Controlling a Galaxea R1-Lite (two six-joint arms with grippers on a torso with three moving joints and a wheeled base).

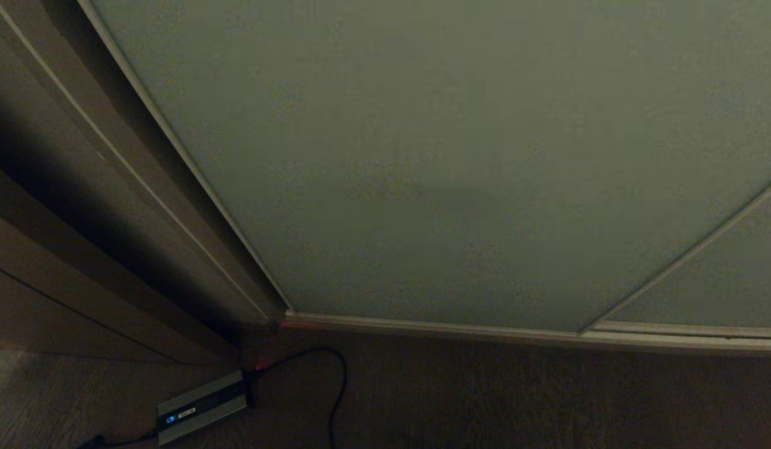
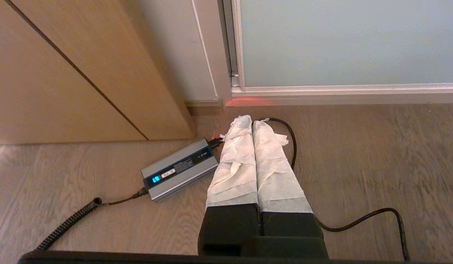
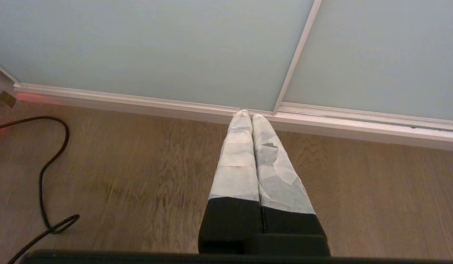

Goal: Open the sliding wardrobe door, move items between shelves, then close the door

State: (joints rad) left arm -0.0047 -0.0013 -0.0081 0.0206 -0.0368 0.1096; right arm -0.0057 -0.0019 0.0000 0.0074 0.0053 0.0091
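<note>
Wood-grain flooring [image 2: 358, 165] in a pale brown plank pattern runs beneath both of our arms and up to the wardrobe's base. Our left gripper [image 2: 253, 123] hangs above it with its two long tapered fingers pressed flat together, holding nothing, each wrapped in crinkled white fabric tape over a black moulded base. Our right gripper [image 3: 247, 113] looks the same: taped fingers closed tip to tip, empty, their ends pointing at the cream bottom rail. Just beside the left fingers lies a boxy brushed-metal power adapter [image 2: 180, 169] with a small lit blue display, a coiled black lead [image 2: 69, 222] leaving one end and a smooth black cable [image 2: 362, 220] looping away from the other across the floor. Beyond that stand warm brown wooden panels [image 2: 65, 73] with a thin dark seam, meeting the floor at the left edge of the wardrobe. Behind everything, the sliding wardrobe door [image 1: 454, 156] fills most of the head view: a broad, flat, matte grey-green sheet bordered by a slim cream frame strip [image 1: 423, 324], not quite closed against the brown jamb on the left, overlapping a second matching pane [image 3: 387, 55] toward the right.
</note>
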